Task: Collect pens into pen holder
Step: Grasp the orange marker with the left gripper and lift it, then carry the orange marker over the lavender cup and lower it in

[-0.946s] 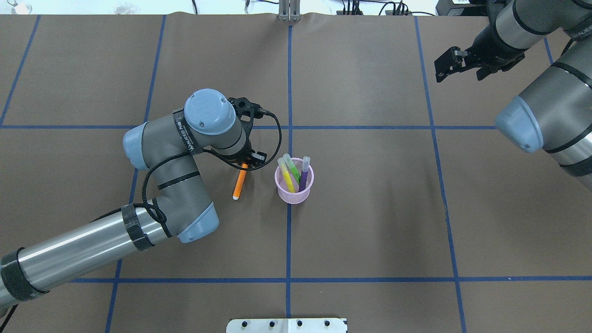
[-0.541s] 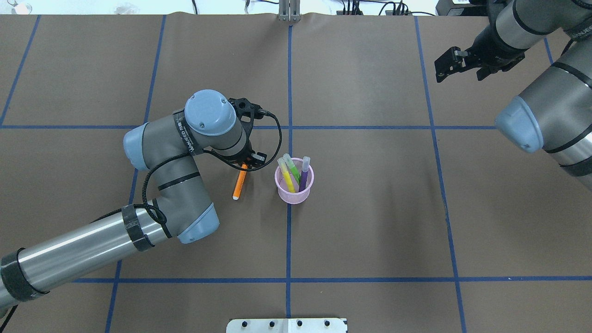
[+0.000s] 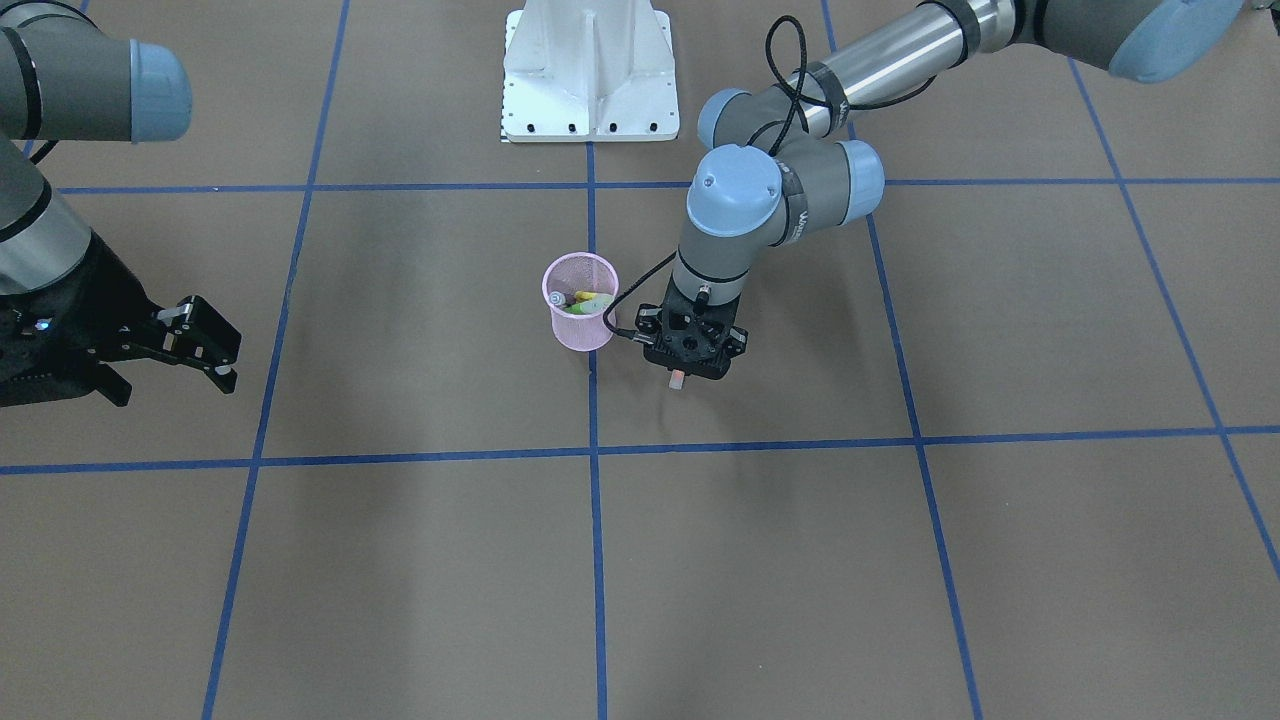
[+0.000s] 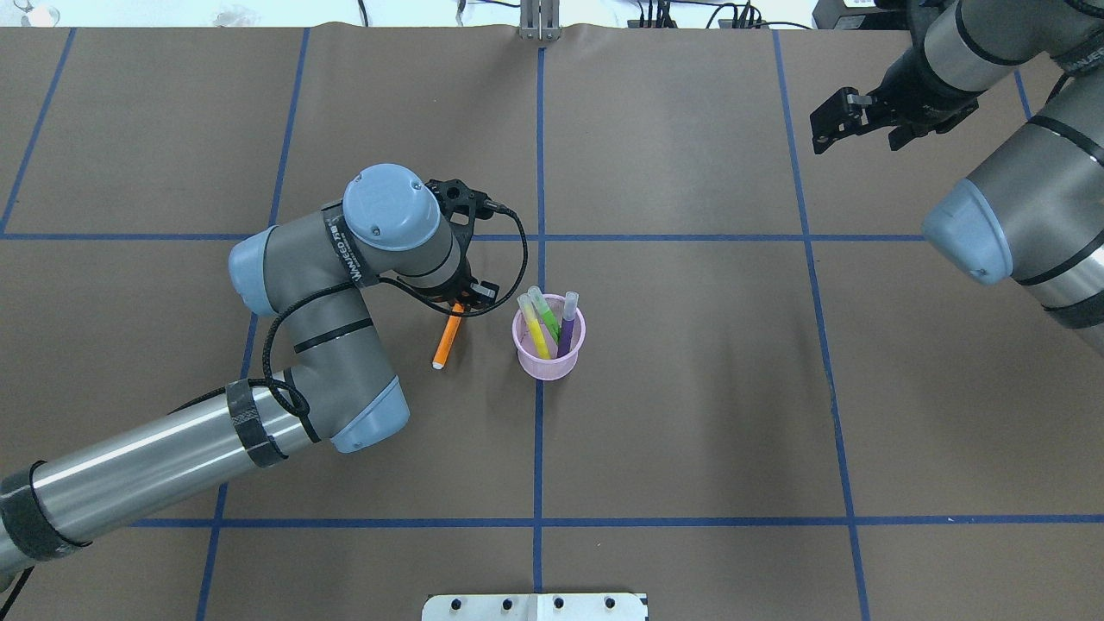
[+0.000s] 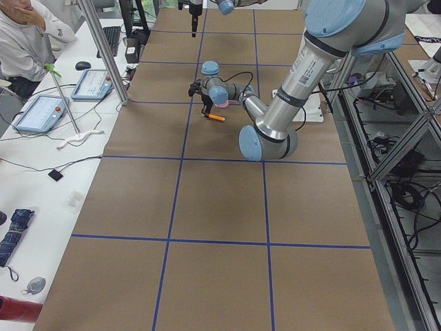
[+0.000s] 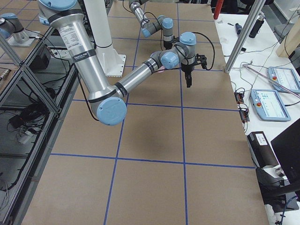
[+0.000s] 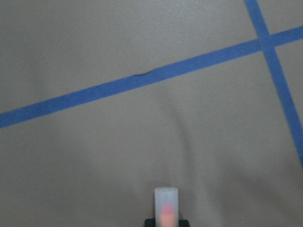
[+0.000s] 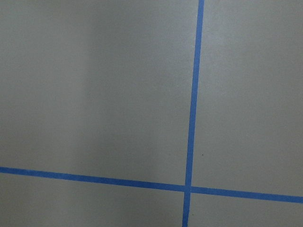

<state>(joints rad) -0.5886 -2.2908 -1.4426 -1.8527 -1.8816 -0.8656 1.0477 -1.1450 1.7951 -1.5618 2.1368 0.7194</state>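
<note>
Three of the four pens stand in the pen holder [image 4: 548, 366], cap ends up: the yellow pen [image 4: 536, 333], the green pen [image 4: 546, 313] and the purple pen [image 4: 567, 333]. The orange pen [image 4: 446, 343] is outside, just beside the holder on the robot's left. The left hand [image 4: 460, 305] is closed narrow on one end of it. Whether its free end clears the worktop [image 4: 690, 388] cannot be told. The right hand [image 3: 222, 358], well apart from the holder, is spread and empty. Remaining: carry the orange pen over the rim and release it.

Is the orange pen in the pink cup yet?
No, the orange pen is outside the pink mesh pen holder, left of it in the overhead view.
</note>
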